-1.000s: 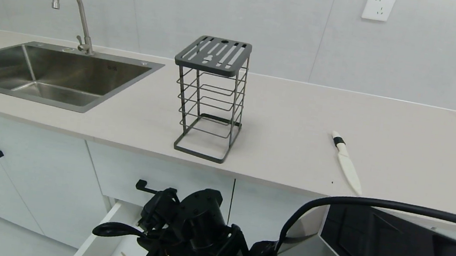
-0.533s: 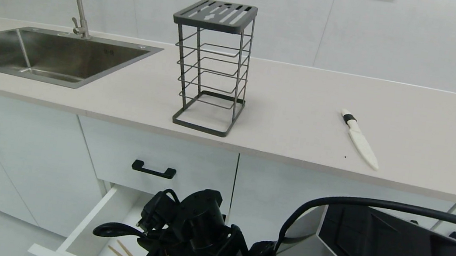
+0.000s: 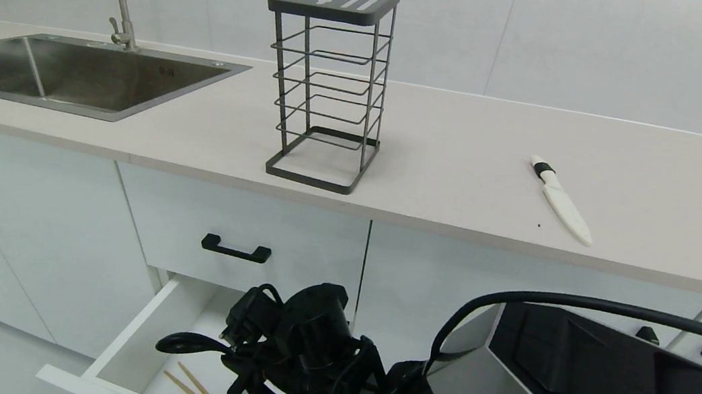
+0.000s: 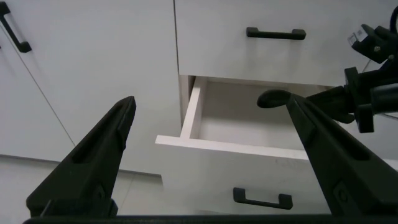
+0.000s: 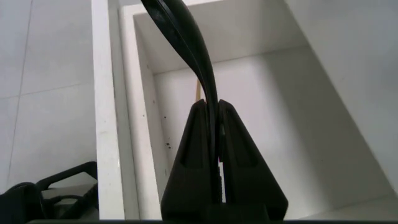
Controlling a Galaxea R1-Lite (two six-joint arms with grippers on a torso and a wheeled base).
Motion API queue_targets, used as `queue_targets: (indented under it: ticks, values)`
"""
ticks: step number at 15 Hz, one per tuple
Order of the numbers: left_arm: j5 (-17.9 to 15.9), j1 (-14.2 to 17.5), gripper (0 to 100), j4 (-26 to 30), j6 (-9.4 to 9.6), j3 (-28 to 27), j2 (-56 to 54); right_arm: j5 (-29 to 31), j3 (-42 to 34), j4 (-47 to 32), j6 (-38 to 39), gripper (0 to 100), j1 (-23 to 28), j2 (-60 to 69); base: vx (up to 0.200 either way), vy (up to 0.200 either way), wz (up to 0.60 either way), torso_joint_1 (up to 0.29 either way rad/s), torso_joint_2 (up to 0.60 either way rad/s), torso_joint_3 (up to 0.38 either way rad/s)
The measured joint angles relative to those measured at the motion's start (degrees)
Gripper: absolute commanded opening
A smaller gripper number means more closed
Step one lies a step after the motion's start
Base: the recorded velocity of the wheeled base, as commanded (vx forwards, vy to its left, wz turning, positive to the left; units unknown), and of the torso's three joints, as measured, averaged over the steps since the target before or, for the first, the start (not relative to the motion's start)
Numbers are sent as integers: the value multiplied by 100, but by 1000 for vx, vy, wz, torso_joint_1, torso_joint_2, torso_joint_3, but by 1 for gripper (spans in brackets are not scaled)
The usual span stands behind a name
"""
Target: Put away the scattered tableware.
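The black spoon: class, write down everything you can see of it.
The black spoon is dark all over, smooth and slightly glossy, perhaps plastic. It has an oval bowl and a slim, curved handle. The right gripper is shut on the handle, holding it about level, bowl toward the robot's left. It hangs over the open drawer, touching only the gripper.

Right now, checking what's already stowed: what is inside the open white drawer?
Two thin wooden chopsticks lie on the white drawer's floor. The right gripper, shut on a black spoon above it, hides the rest.
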State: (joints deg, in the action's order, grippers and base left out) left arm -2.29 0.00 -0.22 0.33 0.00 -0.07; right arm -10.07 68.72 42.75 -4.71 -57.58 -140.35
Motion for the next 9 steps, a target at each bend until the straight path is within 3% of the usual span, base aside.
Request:
queue_targets:
  ticks: [9]
  values:
    - [2, 0, 100, 0, 2, 0, 0, -2, 650, -195, 0, 0, 289, -734, 0, 0, 0, 0, 0, 0]
